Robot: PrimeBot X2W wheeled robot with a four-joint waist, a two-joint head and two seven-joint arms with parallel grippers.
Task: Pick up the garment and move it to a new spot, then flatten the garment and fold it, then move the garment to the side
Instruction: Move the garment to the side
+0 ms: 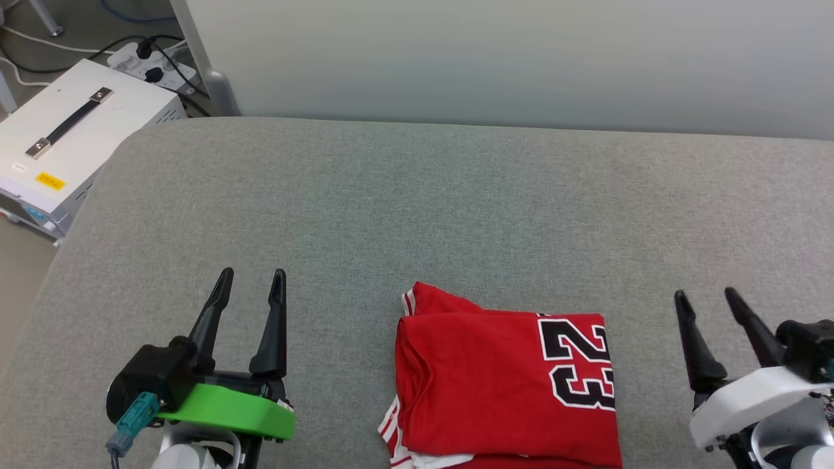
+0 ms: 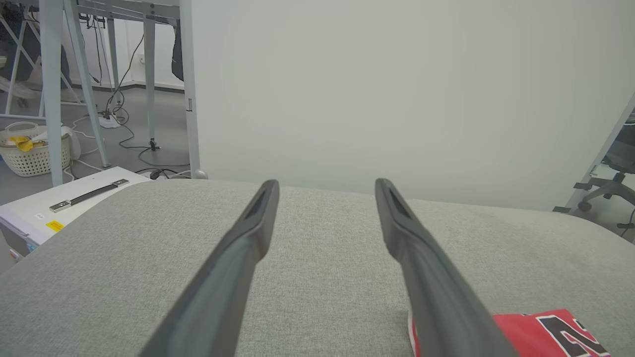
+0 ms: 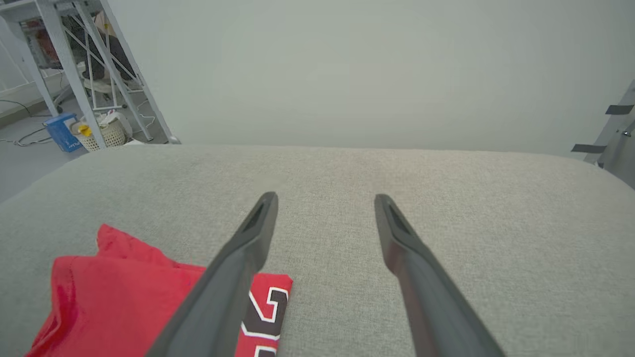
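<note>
At the near edge of the grey fabric-covered counter point(image 1: 417, 208) lies a folded red jersey garment point(image 1: 495, 378) with red-and-white striped trim and a black, white-outlined "23" toward its right side. The left end effector point(image 1: 253, 273), on a green-collared wrist, is to the garment's left, its two dark fingers spread apart and empty. The right end effector point(image 1: 705, 294) is to the garment's right, also spread and holding nothing. Neither touches the cloth. Past the counter's far left corner stand a white metal box point(image 1: 78, 130) with a black strap handle and a white power strip point(image 1: 153, 62). A pale wall panel point(image 1: 508, 58) runs behind the far edge.
</note>
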